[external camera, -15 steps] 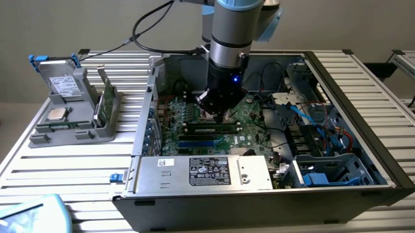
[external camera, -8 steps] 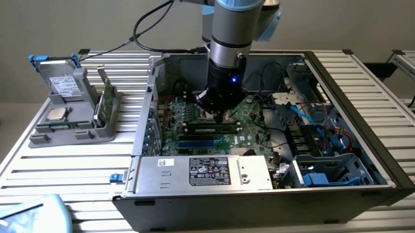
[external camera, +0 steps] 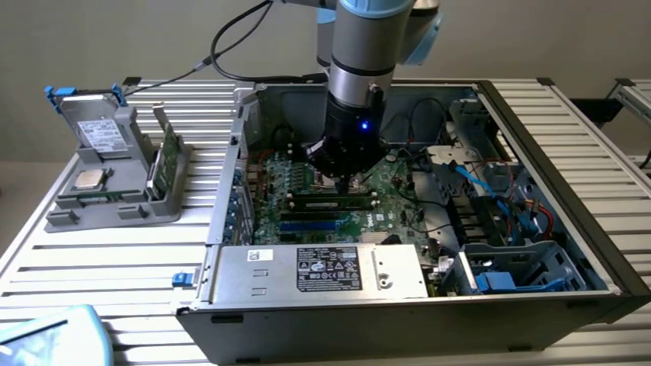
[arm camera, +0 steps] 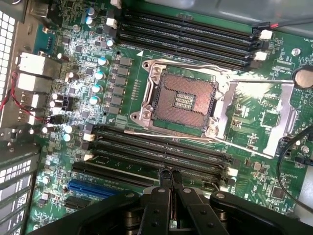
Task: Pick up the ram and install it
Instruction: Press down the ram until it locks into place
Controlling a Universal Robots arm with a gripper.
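A ram (external camera: 328,203), a narrow green stick with black chips, stands on edge in a black slot on the motherboard (external camera: 399,189) inside the open computer case. My gripper (external camera: 341,181) hangs straight down just above the stick's top edge, its fingers shut together with nothing between them. In the wrist view the shut gripper (arm camera: 171,175) points at the row of long black slots (arm camera: 161,152) beside the open processor socket (arm camera: 183,100). Whether the tips touch the stick I cannot tell.
At the exterior view's left, a grey holder (external camera: 72,217) on the slatted table carries a second green stick (external camera: 168,160), a labelled drive (external camera: 100,136) and a silver chip (external camera: 90,180). The power supply (external camera: 320,271), drive cages (external camera: 508,267) and cables (external camera: 478,179) crowd the case.
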